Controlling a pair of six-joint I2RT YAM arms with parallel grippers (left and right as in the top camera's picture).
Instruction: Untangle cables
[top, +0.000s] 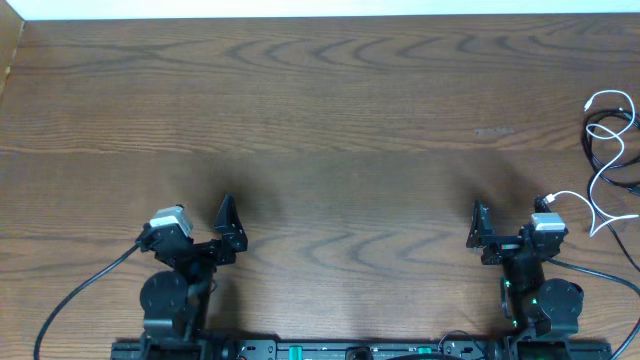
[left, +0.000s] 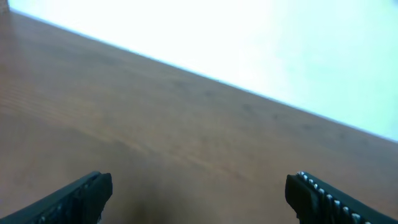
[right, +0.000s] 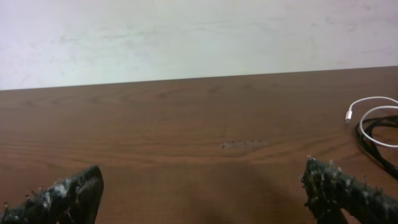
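Dark wood-grain worktop (top: 320, 120), with a pale wall (right: 186, 37) seen behind its far edge. Black cable (top: 597, 135) and white cable (top: 603, 178) are found tangled at the right edge of the overhead frame, partly cut off; crossings can't be sorted out. One white plug lies near the right end effector (right: 202, 174). It and the left end effector (left: 199, 185) are spread wide, nothing held. Left wrist view is blurred.
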